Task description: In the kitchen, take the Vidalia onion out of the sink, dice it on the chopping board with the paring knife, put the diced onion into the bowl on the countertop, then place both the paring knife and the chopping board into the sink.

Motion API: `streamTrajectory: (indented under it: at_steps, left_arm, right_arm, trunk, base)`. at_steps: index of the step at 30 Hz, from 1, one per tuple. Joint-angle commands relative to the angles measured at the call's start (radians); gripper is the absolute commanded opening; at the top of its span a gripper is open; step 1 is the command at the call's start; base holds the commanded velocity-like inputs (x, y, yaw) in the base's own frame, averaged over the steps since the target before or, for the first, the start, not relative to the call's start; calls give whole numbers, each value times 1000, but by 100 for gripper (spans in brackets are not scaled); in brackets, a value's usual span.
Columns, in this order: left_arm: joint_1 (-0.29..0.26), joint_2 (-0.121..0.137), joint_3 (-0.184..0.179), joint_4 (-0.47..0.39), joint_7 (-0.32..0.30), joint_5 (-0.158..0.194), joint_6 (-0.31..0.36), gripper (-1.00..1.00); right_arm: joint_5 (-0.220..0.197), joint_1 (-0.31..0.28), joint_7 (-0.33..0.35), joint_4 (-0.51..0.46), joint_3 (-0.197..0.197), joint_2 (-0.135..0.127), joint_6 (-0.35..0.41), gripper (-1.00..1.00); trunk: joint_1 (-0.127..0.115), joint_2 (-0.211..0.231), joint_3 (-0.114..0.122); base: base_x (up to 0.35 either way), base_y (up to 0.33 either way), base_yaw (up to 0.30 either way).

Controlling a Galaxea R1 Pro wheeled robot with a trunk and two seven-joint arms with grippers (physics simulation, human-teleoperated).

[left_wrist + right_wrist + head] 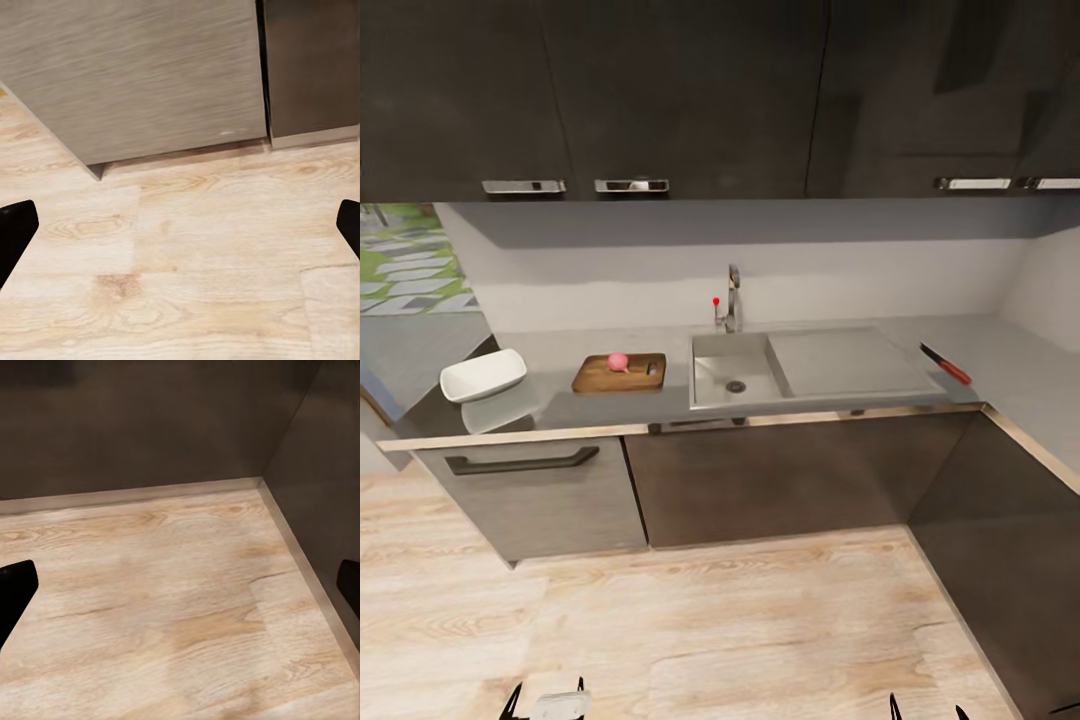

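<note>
Stood back with left gripper (180,225) and right gripper (180,585) spread wide and empty, the round Vidalia onion (618,361) on the chopping board (619,373) and the distant paring knife (946,364) on the worktop.

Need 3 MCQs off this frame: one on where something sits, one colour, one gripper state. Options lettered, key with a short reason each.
1. Where is the Vidalia onion?
A. in the sink basin
B. on the chopping board
C. in the bowl

2. What colour is the paring knife handle?
A. red
B. black
C. white

3. How does the left gripper stand?
A. shut on the knife
B. shut on nothing
C. open, empty

Key:
1. B: the pink ball rests on the brown board, left of the sink.
2. A: red handle, dark blade, lying right of the steel drainer.
3. C: the left wrist view shows its fingertips wide apart over bare wood floor.
</note>
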Motion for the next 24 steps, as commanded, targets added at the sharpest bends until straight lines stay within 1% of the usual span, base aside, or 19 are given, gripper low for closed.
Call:
streamTrajectory:
  at_steps: [1,24]
  left_arm:
    - [-2,0,-4,4,10,-8,-3,100]
    - [-2,-2,-4,4,10,-7,-2,100]
  right_arm:
    - [-10,-1,-4,0,8,-1,-4,100]
    - [-10,-1,-4,2,8,-1,-4,100]
  trunk:
    - [1,-2,0]
    - [1,-2,36]
  base:
    - [0,0,0]
    - [0,0,0]
